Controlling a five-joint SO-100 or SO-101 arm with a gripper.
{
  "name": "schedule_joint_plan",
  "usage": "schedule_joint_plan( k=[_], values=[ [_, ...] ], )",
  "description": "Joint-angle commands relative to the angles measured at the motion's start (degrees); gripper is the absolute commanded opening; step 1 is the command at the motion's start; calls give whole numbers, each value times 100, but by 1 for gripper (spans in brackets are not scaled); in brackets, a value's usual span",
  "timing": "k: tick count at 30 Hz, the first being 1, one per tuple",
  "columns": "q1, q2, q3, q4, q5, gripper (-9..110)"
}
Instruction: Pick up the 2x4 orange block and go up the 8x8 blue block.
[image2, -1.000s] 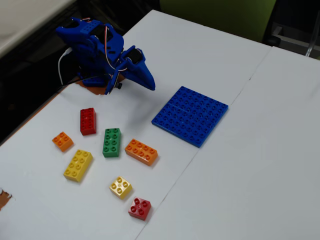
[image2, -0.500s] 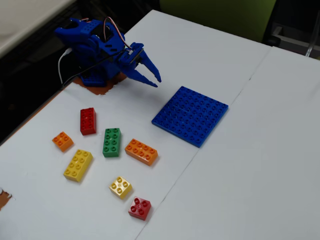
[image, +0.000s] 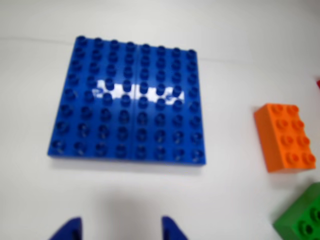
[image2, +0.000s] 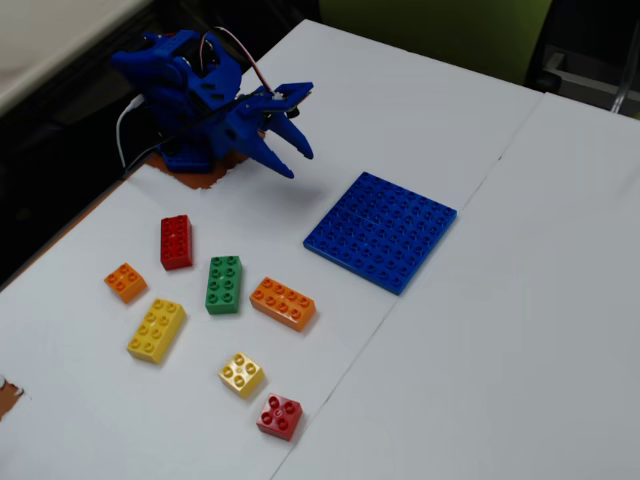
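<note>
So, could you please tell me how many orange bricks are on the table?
2. The 2x4 orange block lies right of the green brick in the fixed view; a smaller square orange brick sits far left, below the red one. None seem hidden.

I see a white table (image2: 520, 300), two tops butted along a seam. On it in the fixed view, the 8x8 blue block (image2: 381, 231) lies flat near centre. At its 8 o'clock sits the 2x4 orange block (image2: 283, 303), with a green brick (image2: 224, 284) just beside it at 9. Further out lie a red brick (image2: 176, 242), small orange brick (image2: 126, 282), yellow brick (image2: 156, 330), small yellow brick (image2: 241, 374) and small red brick (image2: 279, 416).
</note>
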Motion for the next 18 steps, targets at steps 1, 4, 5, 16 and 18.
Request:
schedule_joint_plan(
  k=[1,4,5,16,18],
  values=[
    [44,-1459,-1512,352,-53,20],
    [158,-2646,-2558,589,-88,22],
    [220,-2988,-2804,615,-176,24],
    [1318,-7014,-6442,2215,-1916,29],
    [1547,-7427,-6706,2145,-2188,29]
  ],
)
